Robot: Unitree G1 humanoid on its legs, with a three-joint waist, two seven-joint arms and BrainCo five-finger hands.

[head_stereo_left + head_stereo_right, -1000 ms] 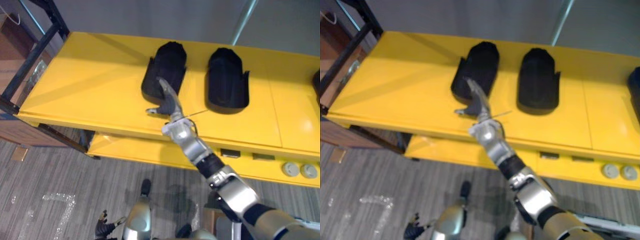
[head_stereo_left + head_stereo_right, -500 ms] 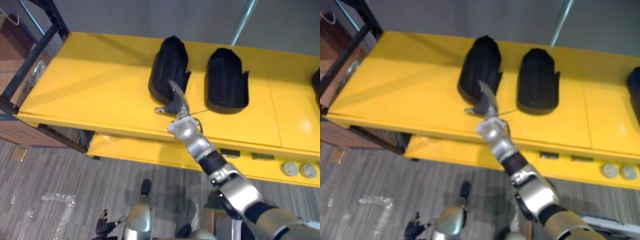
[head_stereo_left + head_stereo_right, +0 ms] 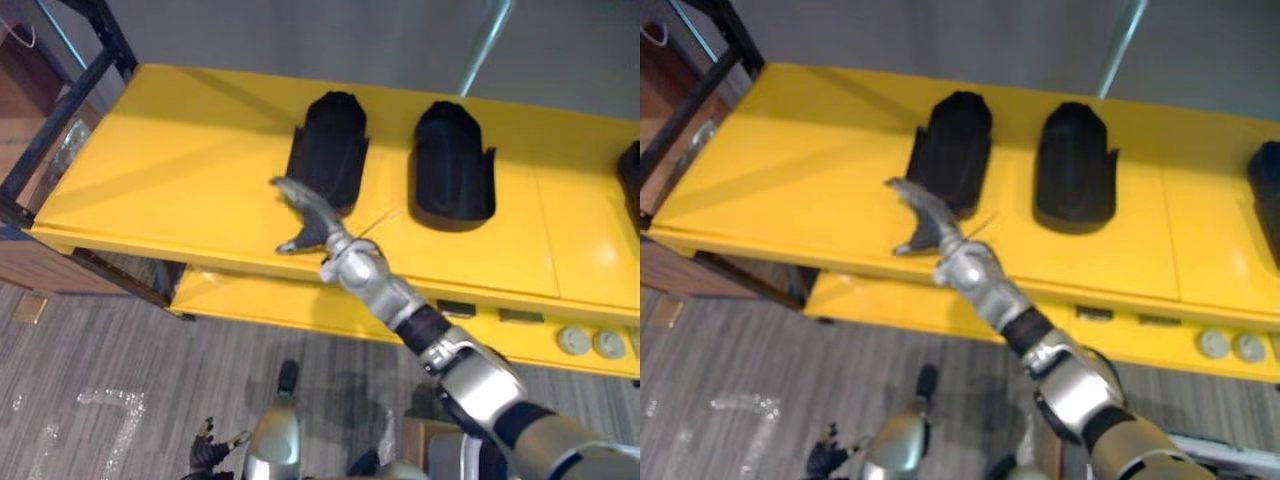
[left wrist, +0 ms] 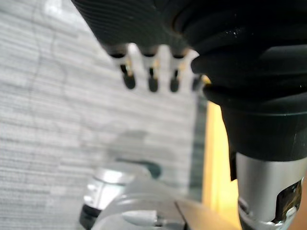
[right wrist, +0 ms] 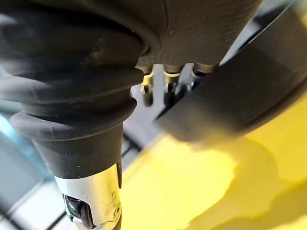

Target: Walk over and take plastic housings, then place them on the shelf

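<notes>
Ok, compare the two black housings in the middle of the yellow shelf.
The left housing lies slightly skewed, near end angled left; the right housing lies straight. The left housing's side tab sticks out on its left, the right housing's on its right. The open right hand hovers by the left housing's near end; no hand is by the right housing. Both are black, alike in size, lying on the yellow shelf.

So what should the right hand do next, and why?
Probably draw the right hand back toward the robot, off the yellow shelf. The left housing already lies flat there beside a second housing, and the hand's fingers are straight, holding nothing.
</notes>
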